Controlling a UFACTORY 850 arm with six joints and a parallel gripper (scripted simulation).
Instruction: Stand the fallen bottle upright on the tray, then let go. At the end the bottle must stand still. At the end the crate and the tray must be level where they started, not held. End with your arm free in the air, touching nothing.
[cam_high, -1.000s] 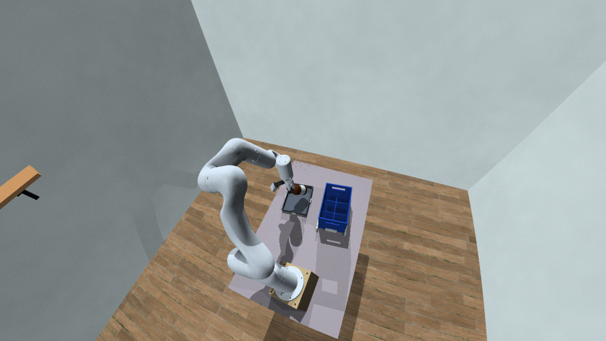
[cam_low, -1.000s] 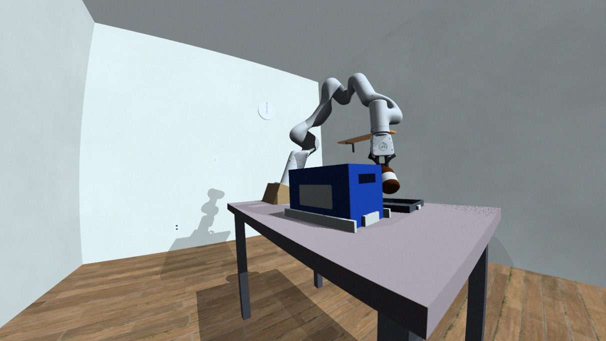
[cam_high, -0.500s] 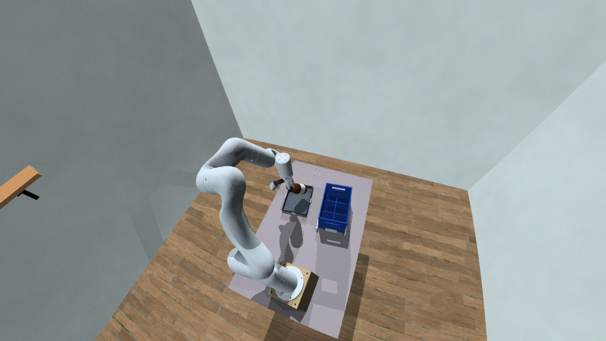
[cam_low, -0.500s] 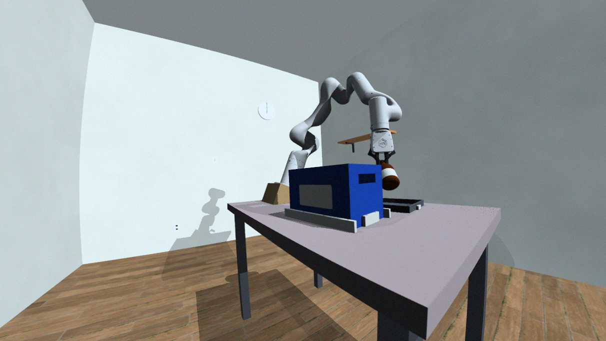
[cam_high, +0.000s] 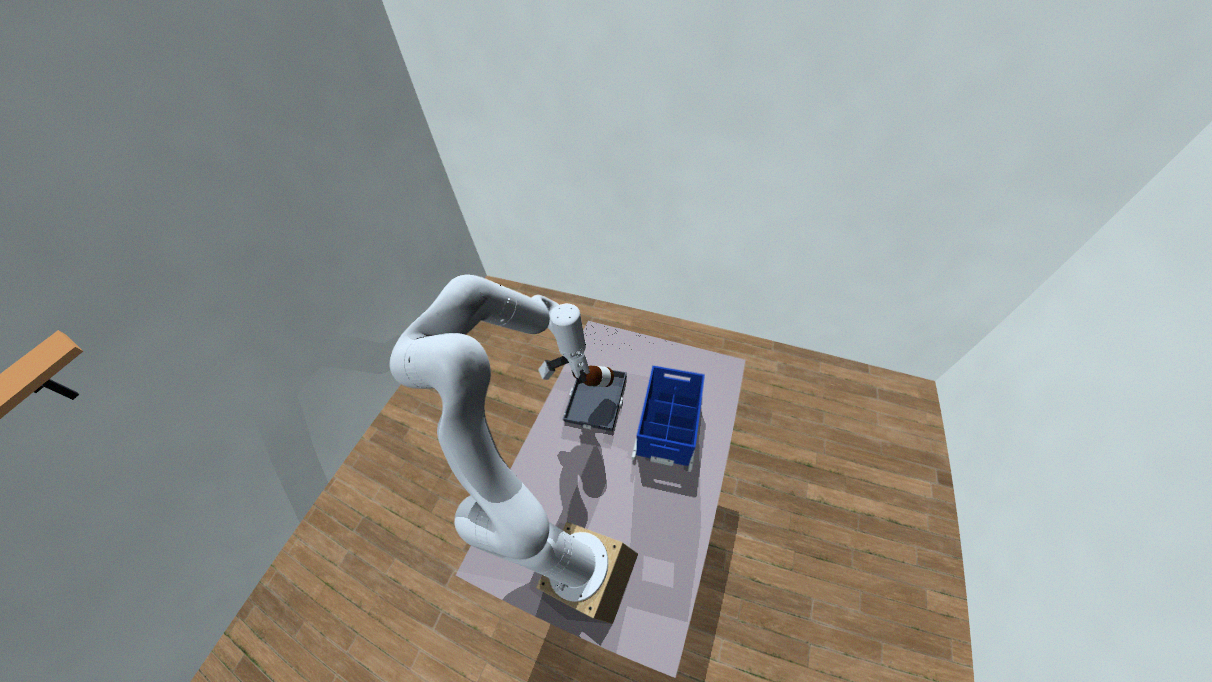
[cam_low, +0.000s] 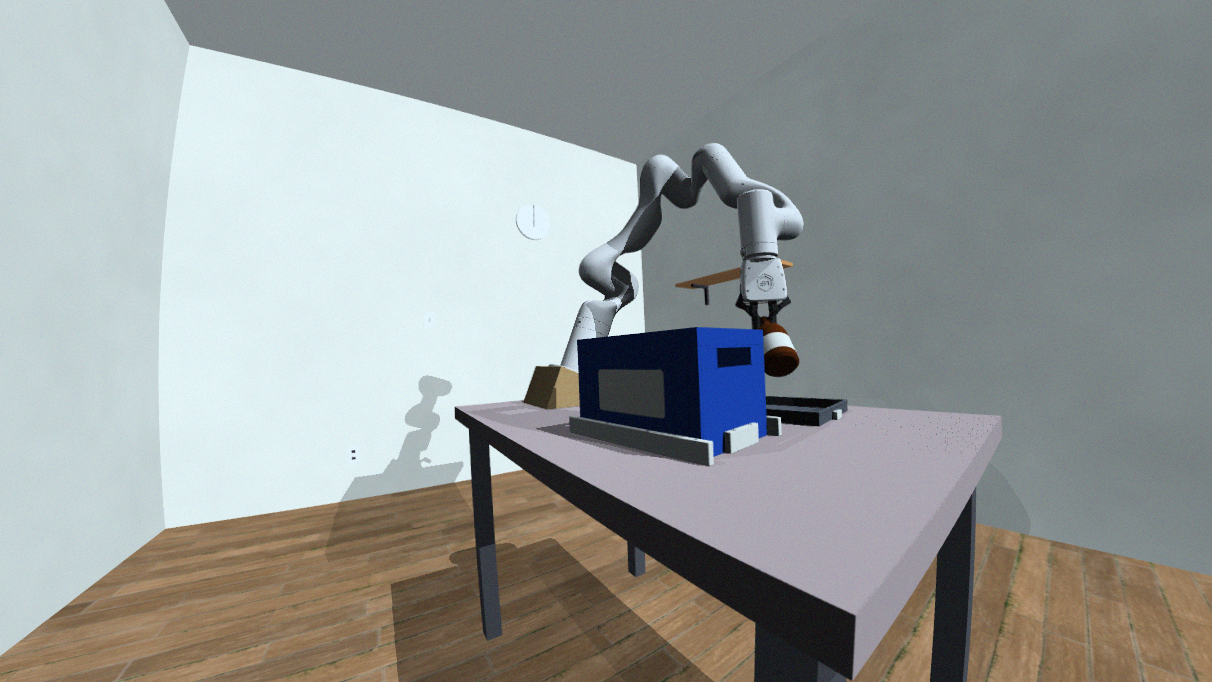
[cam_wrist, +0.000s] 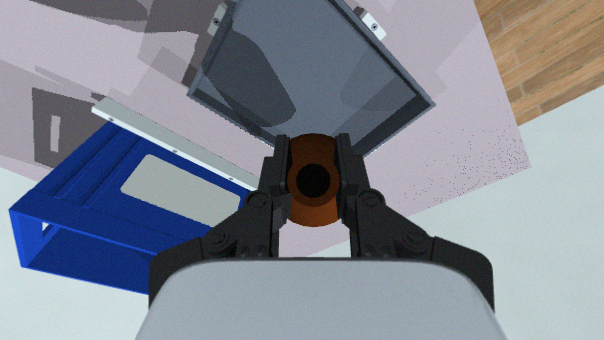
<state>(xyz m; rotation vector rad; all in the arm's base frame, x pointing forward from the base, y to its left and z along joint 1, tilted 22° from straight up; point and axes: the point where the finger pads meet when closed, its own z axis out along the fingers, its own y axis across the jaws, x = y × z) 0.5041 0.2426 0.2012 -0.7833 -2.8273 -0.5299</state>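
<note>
Black two-finger tool (cam_wrist: 313, 167) clamped on neck of brown white-banded bottle (cam_low: 778, 349), hanging tilted above dark shallow tray (cam_low: 805, 410) on lilac surface (cam_low: 847, 475). Likely rigid, smooth, slip-prone; neck hold suits uprighting.

Smooth, glossy white shell on the arm (cam_high: 461, 424); matt black fingers on the gripper (cam_wrist: 313, 150), clamped on a smooth brown bottle (cam_wrist: 314, 210) with a white band. Matt dark-grey tray (cam_wrist: 227, 107), plastic-looking blue crate (cam_high: 671, 411). Flat, matt lilac table top (cam_low: 847, 483). Grained wooden floor (cam_high: 847, 525); pale wooden block (cam_high: 622, 576) under the base.
</note>
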